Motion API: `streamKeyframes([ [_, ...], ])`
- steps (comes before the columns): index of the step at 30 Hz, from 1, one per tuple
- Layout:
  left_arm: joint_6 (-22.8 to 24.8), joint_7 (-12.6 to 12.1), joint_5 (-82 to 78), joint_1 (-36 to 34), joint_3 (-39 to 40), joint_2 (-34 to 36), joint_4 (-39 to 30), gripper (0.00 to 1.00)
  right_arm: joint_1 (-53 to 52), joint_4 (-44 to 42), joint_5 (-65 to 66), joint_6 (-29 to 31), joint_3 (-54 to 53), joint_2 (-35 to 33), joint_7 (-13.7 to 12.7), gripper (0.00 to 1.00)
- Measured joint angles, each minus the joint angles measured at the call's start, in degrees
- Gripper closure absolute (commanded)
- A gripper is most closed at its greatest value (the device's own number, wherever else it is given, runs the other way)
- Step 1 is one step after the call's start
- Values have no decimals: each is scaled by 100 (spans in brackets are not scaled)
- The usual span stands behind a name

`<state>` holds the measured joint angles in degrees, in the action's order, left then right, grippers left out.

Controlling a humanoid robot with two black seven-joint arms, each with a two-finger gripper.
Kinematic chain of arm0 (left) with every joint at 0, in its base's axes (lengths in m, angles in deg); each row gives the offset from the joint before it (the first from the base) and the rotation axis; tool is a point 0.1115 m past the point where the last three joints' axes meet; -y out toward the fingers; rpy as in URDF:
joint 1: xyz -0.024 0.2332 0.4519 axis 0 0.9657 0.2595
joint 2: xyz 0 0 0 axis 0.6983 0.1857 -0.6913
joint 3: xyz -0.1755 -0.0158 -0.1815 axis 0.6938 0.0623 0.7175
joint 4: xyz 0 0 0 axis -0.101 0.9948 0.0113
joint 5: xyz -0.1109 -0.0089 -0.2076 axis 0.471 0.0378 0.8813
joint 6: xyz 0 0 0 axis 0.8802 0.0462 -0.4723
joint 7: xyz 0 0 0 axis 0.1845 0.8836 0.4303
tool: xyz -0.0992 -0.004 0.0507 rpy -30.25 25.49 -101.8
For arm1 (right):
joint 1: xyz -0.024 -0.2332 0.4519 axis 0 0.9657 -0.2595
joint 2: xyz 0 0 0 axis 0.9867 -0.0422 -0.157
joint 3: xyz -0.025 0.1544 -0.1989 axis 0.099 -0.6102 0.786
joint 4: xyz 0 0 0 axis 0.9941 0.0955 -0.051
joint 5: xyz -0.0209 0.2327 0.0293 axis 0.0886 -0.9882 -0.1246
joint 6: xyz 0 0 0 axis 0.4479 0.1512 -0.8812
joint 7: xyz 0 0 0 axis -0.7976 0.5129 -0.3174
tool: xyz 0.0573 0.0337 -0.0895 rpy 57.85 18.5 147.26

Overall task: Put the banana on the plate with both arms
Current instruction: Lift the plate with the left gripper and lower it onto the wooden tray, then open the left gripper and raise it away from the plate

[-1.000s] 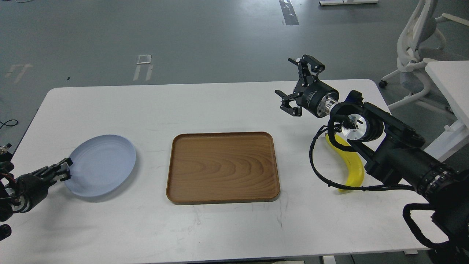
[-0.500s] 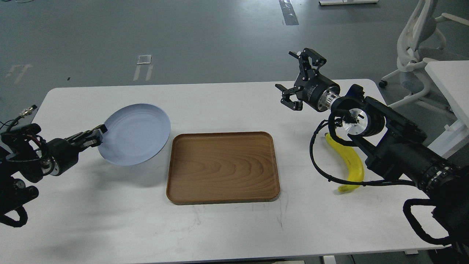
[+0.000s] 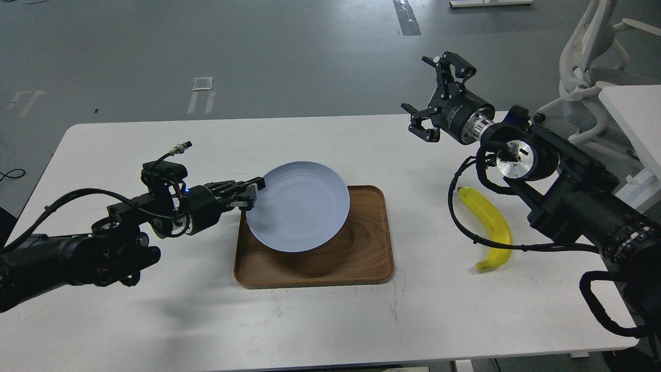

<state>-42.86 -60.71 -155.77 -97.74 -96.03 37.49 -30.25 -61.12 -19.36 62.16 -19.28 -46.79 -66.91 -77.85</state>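
Basically one head view only. Left gripper (image 3: 252,192) is clamped on the 9 o'clock rim of the plate (image 3: 299,206), holding it tilted and lifted above the tray (image 3: 361,256); the dark shadow on the wood under it says it is not resting yet. Pinching the rim makes sense, a shallow plate offers no other hold, and the tilt probably comes from gripping one edge only. Plate covers the upper left part of the tray, its 12 o'clock edge hanging past the tray's top rim. My guess is the tray centre is the drop spot, midway between both arms. Right gripper (image 3: 436,103) is spread wide with nothing in it, raised over the table at about 1 o'clock from the tray, well apart from everything. Banana (image 3: 490,227) lies flat on the table (image 3: 155,320) at 3 o'clock of the tray, under the right arm's forearm and cable loop, untouched, so the pickup is not yet done. The open claw looks parked until the plate is down. White tabletop, a few scuffs near the front edge, otherwise bare around the tray. Room is grey floor with tape marks at 12 o'clock, a white office chair (image 3: 588,57) at 2 o'clock, and part of another white desk at 3 o'clock.
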Motion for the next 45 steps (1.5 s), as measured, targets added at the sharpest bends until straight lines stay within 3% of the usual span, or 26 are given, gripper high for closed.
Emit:
streamKeyframes([
  [16, 0, 0, 7, 53, -378, -584, 658, 100, 12, 11, 0, 0, -57, -61, 5, 1],
  [19, 4, 1, 7, 68, -380, -584, 628, 88, 11, 9, 0, 0, -57, -61, 5, 1],
  [22, 6, 1, 7, 77, -417, -584, 573, 84, 11, 9, 0, 0, -57, -61, 5, 1],
  [26, 6, 1, 9, 77, -426, -572, 466, 38, 2, 9, -1, 0, -56, -61, 5, 1],
  [27, 6, 1, 17, 71, -425, -570, 437, 24, 2, 9, 0, 0, -56, -61, 5, 1],
  [28, 6, 1, 29, 62, -419, -569, 420, 4, 2, 9, 0, 0, -55, -61, 5, 1],
  [32, 6, 1, 244, 14, -203, -526, 403, 2, 1, 8, 0, 0, -52, -61, 0, 1],
  [39, 116, 1, 1922, -329, 1101, -484, 386, 2, -52, 82, 400, 18, 319, -199, -26, 3],
  [42, 595, 1, 2790, -523, 1525, -474, 394, 2, -154, 254, 1312, 20, 762, -476, -25, 5],
  [45, 1398, 1, 3752, -686, 1889, -403, 410, 2, -252, 756, 2635, 34, 1317, -1003, -16, 6],
])
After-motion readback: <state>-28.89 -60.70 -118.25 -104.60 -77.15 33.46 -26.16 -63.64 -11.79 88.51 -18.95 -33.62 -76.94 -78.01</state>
